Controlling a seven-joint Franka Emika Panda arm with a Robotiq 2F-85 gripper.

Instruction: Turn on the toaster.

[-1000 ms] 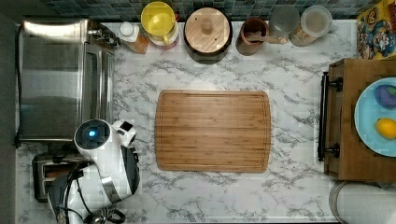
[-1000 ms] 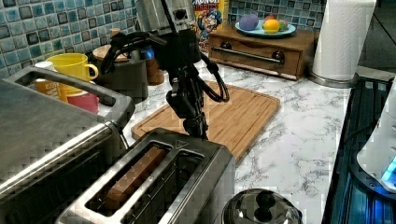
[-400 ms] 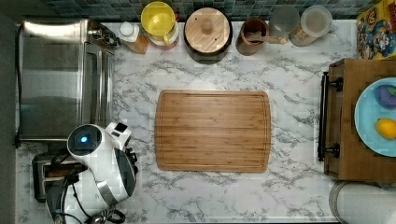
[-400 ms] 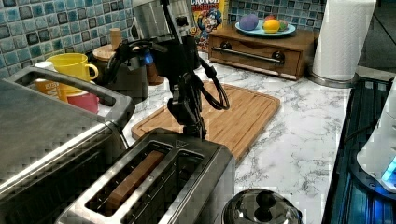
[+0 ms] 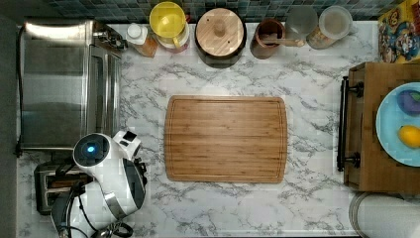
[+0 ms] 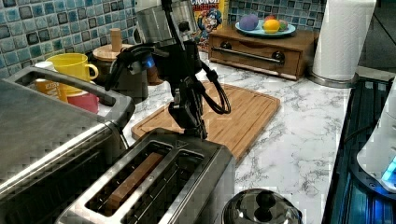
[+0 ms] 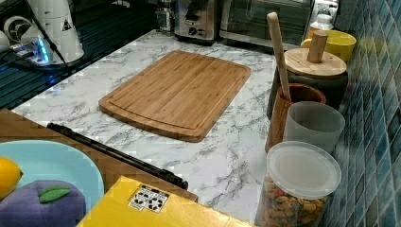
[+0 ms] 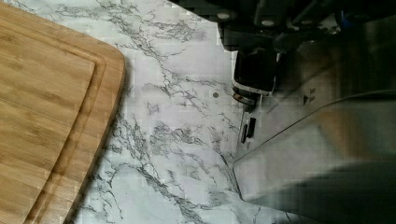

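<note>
The toaster (image 6: 154,182) is a brushed-steel two-slot unit in the left view's foreground, with a slice of bread in one slot. My gripper (image 6: 194,128) hangs at its far end, just above the top edge, and looks shut with nothing held. In the top view my arm (image 5: 106,173) covers most of the toaster (image 5: 47,186) at the lower left. The wrist view shows the toaster's steel end (image 8: 322,140) with its black lever knob (image 8: 254,70) right under my hand, above the lever slot.
A large steel toaster oven (image 5: 64,84) stands right beside the toaster. A shiny round kettle (image 6: 261,210) sits near its other side. The wooden cutting board (image 5: 225,139) lies mid-counter. Mugs and jars (image 5: 220,29) line the tiled back wall, and a wooden box (image 5: 379,124) carries a fruit plate.
My arm has shifted a little downward, bringing the gripper slightly lower over the toaster's lever end. The slice of bread has sunk lower in its slot; the toaster and everything else stayed put.
</note>
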